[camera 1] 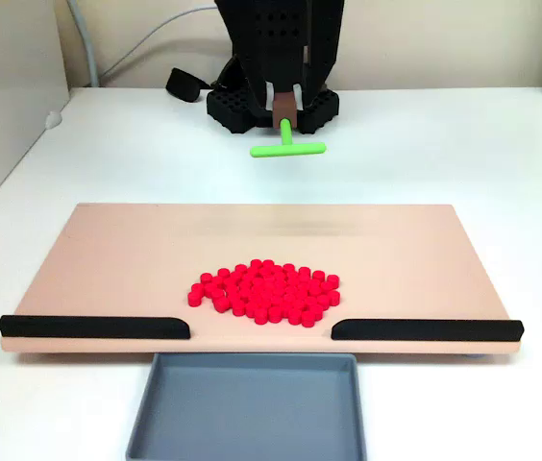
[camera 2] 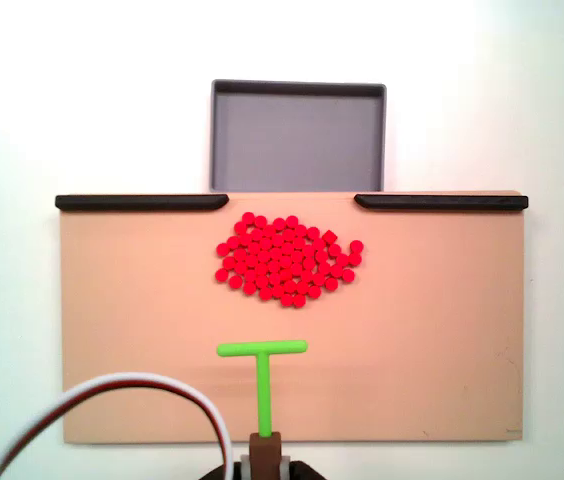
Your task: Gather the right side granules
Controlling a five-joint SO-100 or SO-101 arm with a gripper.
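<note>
White worktop [camera 1: 425, 154] carries tan board [camera 2: 442, 330]; granules [camera 2: 287, 258] clustered near its tray-side edge; claw [camera 2: 263, 440] grips green T-stick [camera 2: 262, 375].

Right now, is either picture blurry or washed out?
In a fixed view from the front, slightly soft, even light, the granules still distinct. In a fixed view from above, the white table is overexposed and nearly featureless, but the green tool stays sharp.

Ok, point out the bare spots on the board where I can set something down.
In a fixed view, the board is bare left and right of the granules, and on either side of the green stick. The middle by the gap between the black rails is crowded.
</note>
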